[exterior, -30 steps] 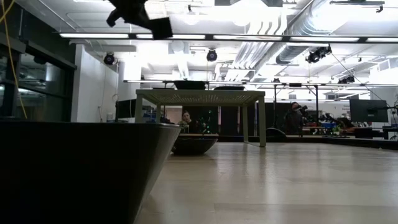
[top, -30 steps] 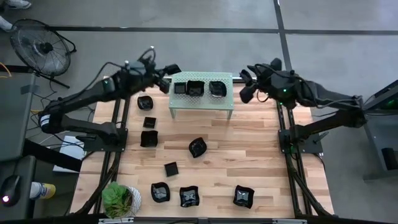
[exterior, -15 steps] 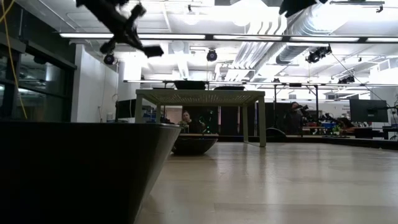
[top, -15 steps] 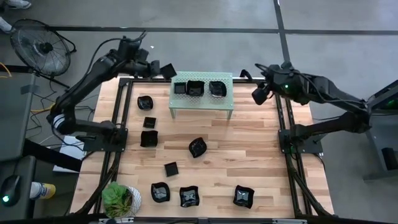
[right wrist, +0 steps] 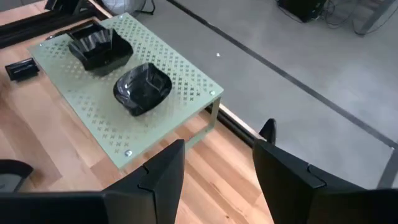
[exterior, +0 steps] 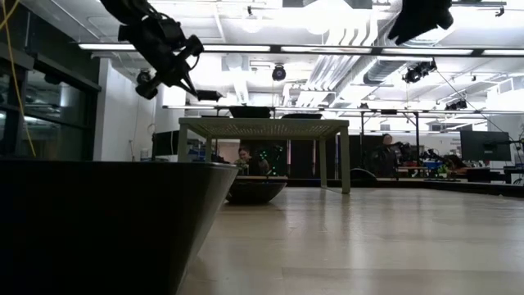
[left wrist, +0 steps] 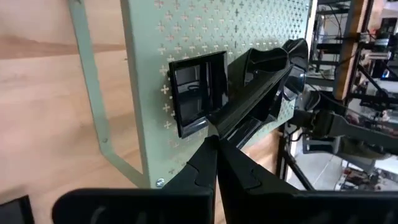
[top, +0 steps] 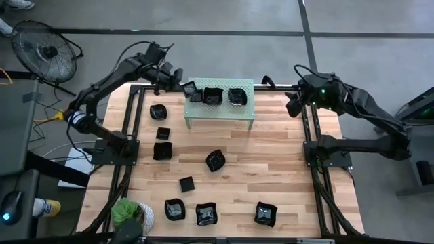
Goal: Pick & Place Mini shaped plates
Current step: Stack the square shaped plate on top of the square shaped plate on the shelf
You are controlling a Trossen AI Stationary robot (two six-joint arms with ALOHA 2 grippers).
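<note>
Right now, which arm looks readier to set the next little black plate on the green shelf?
The left. Its pincer is shut on a square plate at the shelf's left end. The right pincer is open, empty, off beside the shelf.

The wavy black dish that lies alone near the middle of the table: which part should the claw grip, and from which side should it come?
Probably its raised rim, from straight above: one finger inside the wavy dish, one outside. It lies flat on the table with bare wood all around, so any edge seems free. The left claw grips its plate by the rim too.
</note>
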